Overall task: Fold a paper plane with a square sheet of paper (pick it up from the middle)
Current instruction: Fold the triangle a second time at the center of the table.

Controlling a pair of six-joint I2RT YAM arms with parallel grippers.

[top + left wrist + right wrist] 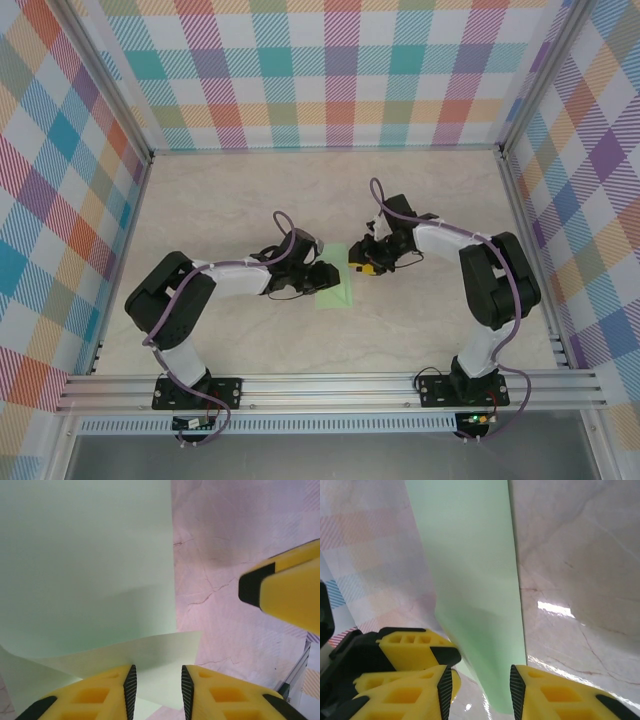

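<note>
The square sheet of paper (338,296) lies pale green on the table between the two arms, folded over with a flap raised off the surface. In the left wrist view the sheet (85,565) spreads to the upper left. Its lifted flap reaches into the gap of my left gripper (157,680), whose jaws stand apart. In the right wrist view the paper (470,570) runs as a long strip down between the jaws of my right gripper (481,682), also apart. The two grippers (325,275) (360,262) nearly meet tip to tip over the sheet. The paper plane is not yet finished.
The marbled beige table (420,200) is walled by checked panels (320,70) on three sides, with an aluminium rail (320,390) along the near edge. A yellow finger of the other gripper (287,592) (412,650) intrudes close by in each wrist view.
</note>
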